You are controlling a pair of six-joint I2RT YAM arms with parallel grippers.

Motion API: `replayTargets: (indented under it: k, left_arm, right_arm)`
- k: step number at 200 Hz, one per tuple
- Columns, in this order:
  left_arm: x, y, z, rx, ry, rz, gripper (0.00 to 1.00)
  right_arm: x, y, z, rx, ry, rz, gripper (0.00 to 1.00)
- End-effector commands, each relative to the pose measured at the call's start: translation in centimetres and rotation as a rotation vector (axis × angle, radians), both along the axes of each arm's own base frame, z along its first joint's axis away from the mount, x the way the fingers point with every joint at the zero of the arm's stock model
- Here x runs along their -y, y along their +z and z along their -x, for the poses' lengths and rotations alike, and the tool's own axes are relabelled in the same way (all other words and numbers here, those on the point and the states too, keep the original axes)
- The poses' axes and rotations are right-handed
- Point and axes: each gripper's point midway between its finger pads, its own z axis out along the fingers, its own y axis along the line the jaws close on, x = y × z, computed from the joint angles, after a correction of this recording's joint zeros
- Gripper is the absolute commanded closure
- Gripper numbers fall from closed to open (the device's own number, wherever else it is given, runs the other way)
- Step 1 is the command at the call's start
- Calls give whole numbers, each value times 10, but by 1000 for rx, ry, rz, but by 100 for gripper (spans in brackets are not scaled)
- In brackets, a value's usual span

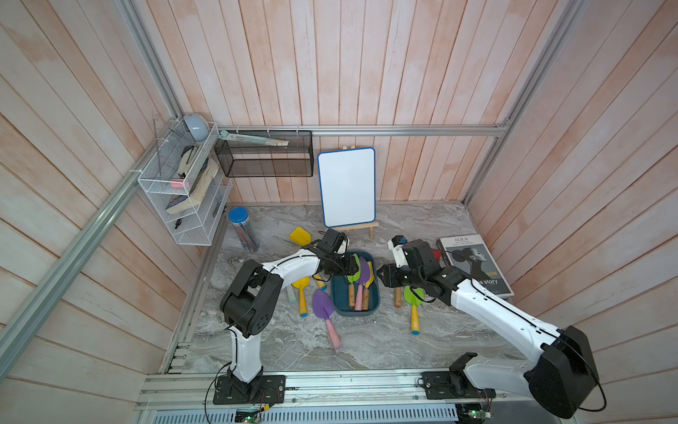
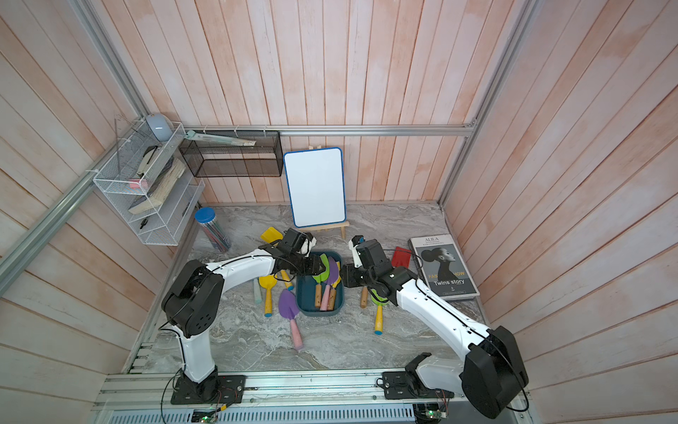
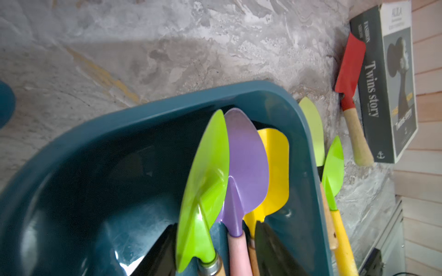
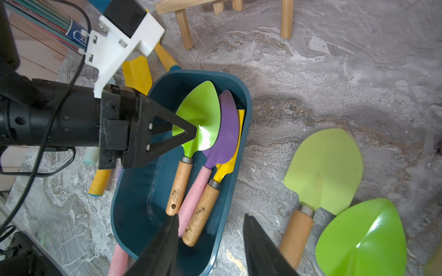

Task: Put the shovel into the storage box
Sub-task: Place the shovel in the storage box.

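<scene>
The storage box (image 1: 339, 298) is found near the middle of the worktop, between the two arms. The green shovel (image 4: 203, 107) is laid inside it, blade toward the back edge, with a purple shovel (image 4: 228, 124) and a yellow shovel (image 3: 275, 167) packed alongside. The left gripper (image 4: 194, 132) is held just over the green blade. Its jaws are seen parted in the left wrist view, with the handles between them and nothing clamped. The right gripper (image 4: 211, 216) is held just off the box's right side, jaws spread and empty. A pale green shovel (image 4: 323, 167) and a yellow-handled shovel (image 1: 414, 317) are left on the worktop nearby.
</scene>
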Motion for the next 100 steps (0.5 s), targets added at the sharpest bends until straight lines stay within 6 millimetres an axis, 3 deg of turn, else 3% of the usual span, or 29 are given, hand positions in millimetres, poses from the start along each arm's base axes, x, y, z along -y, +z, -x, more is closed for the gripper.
replayTargets:
  k: [1,45,100]
  left_arm:
    - [-4,-10,-2,-15,5,-54,37]
    - [-2,-8,-7,-21,22,-103,22]
    - [0,-17,-12,-43,52,-173,19]
  right_arm:
    - [0,-5,-2,-1,9,17,50]
    - [1,-3,-3,5,6,19,50]
    - [4,-3,-2,6,3,22,50]
